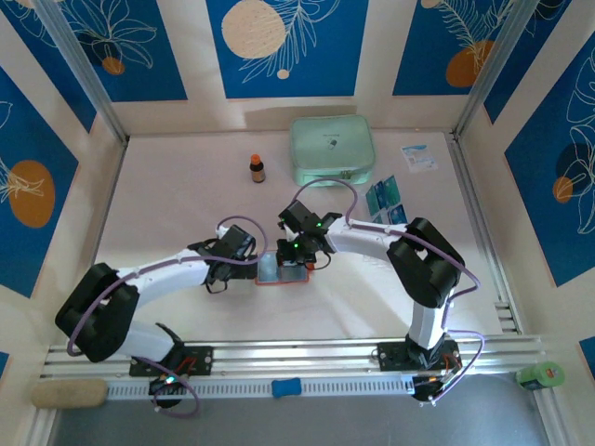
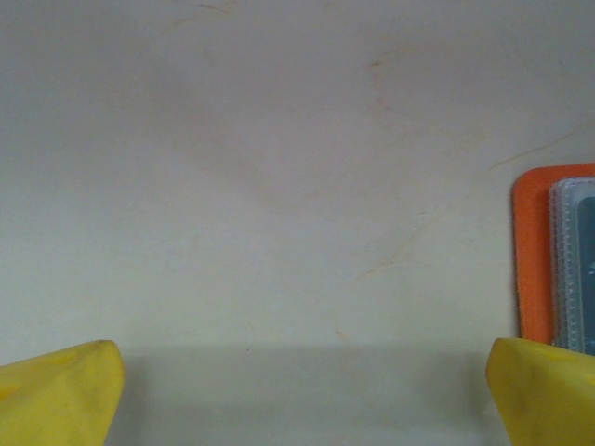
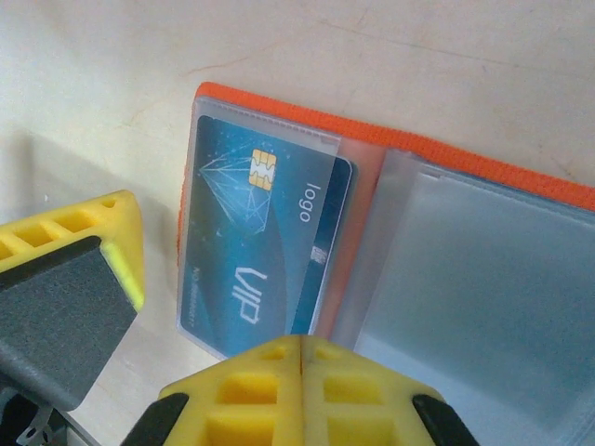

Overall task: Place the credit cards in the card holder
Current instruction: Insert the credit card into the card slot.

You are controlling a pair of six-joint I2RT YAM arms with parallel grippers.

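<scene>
The left arm's gripper (image 2: 302, 395) hangs low over the pale tabletop (image 1: 167, 204), yellow jaws spread wide. It is just left of the small orange-red fold card holder (image 1: 282, 272), which lies opened flat at mid-table between the two arms. Farther back, a small brown bottle (image 1: 257, 168) stands upright.

In the right wrist view, a teal-blue credit card (image 3: 260, 242) marked "VIP" and "logo", with a gold chip, lies largely behind the holder's left-hand frosted plastic sleeve (image 3: 200, 186). An empty sleeve lies open beside it.

The right arm's gripper (image 3: 302, 348) reaches in from the right with its yellow jaws pressed together. Its tips are at the card's near edge, and whether they nip the card cannot be told.

At the back sits a large mint-green zip case (image 1: 332, 150). To the right of it, a loose heap of spare teal cards (image 1: 386, 203) lies on the table, well apart from the holder. A white paper slip (image 1: 418, 156) lies beyond the heap.
</scene>
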